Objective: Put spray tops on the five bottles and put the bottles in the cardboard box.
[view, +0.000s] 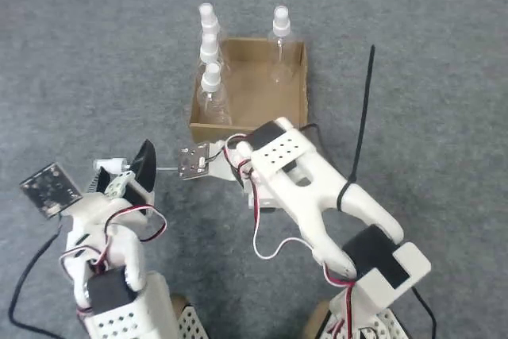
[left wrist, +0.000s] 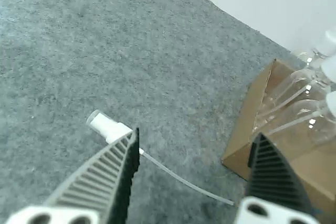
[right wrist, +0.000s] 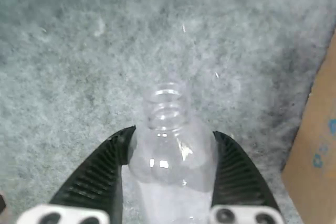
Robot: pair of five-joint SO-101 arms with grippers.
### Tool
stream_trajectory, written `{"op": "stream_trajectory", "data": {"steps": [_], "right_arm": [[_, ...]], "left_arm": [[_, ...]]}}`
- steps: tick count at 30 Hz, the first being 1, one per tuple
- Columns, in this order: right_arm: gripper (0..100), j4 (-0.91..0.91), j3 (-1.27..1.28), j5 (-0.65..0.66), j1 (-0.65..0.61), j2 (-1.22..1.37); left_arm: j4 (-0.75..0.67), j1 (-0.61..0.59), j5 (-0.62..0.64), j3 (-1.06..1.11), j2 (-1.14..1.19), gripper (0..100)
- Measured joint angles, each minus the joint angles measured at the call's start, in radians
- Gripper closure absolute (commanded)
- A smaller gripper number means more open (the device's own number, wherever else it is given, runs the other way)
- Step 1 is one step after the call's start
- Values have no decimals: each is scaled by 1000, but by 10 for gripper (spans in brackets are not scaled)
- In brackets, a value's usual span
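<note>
Right hand (right wrist: 170, 153) clamped on the uncapped clear bottle (right wrist: 168, 124), neck open, just beside the near wall of the cardboard box (view: 218, 131), which sits toward the far edge of the worktop (view: 63, 61). Left hand (left wrist: 191, 163) wide open at the loose spray top (left wrist: 107, 124), lying on its side on the worktop near-left of the box. Four topped bottles (view: 213, 93) stand in the box: three along its left wall, one in its far-right corner.

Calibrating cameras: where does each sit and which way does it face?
High view: above the table, looking down on the left arm, right arm and cardboard box.
Left wrist view: on the left arm, past the open left gripper to the spray top.
Right wrist view: on the right arm, facing the right gripper clamping the topless bottle.
All share the cardboard box.
</note>
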Motion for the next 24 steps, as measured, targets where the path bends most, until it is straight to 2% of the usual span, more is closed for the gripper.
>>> {"op": "stream_trajectory", "data": {"steps": [9, 14, 17, 24], "right_arm": [[919, 28, 0, -110, -48, -6], [919, 78, 0, -222, -51, -68], [919, 81, 0, -288, -57, -109], [918, 83, 55, -408, -60, -129]], "left_arm": [[112, -3, -37, -91, 0, 685], [184, -3, -52, -161, 0, 746], [222, 3, -75, -201, 0, 751], [249, 0, -120, -219, 0, 754]]}}
